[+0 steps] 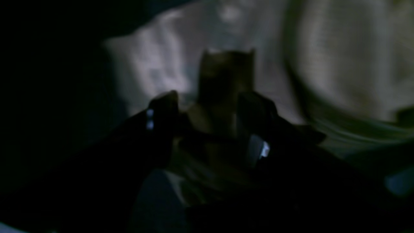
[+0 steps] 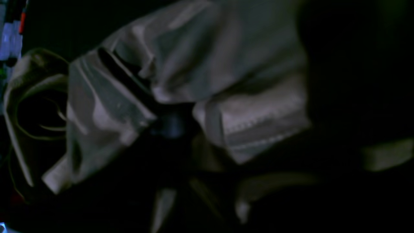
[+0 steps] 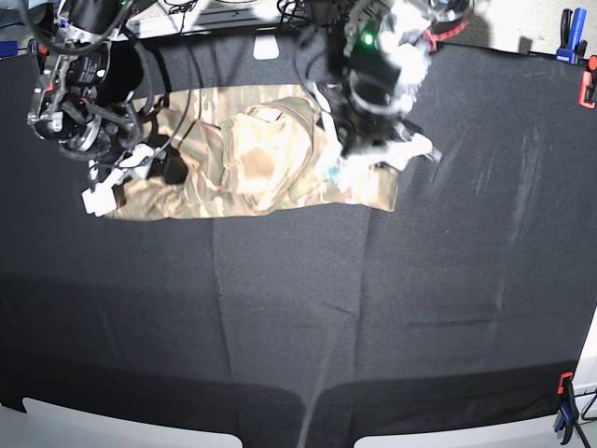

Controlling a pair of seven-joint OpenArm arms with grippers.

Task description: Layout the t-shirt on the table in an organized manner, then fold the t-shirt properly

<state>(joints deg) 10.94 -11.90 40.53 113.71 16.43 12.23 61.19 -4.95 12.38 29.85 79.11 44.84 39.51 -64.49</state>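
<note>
Toward the far edge of the table lies the t-shirt, bunched in folds, an arm at each end. At one end the left gripper stands spread, fabric bunched below its fingers. The right gripper sits against a sleeve fold, perhaps pinching; I cannot tell.

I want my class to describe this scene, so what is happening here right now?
A two-armed robot works on a camouflage t-shirt lying rumpled along the far part of the black table. The right pincer is down at one end of the shirt, with fabric bunched around its fingers. The left pincer is at the other end, jaws apart, with cloth below them. The shirt is not yet flat or folded.
</note>
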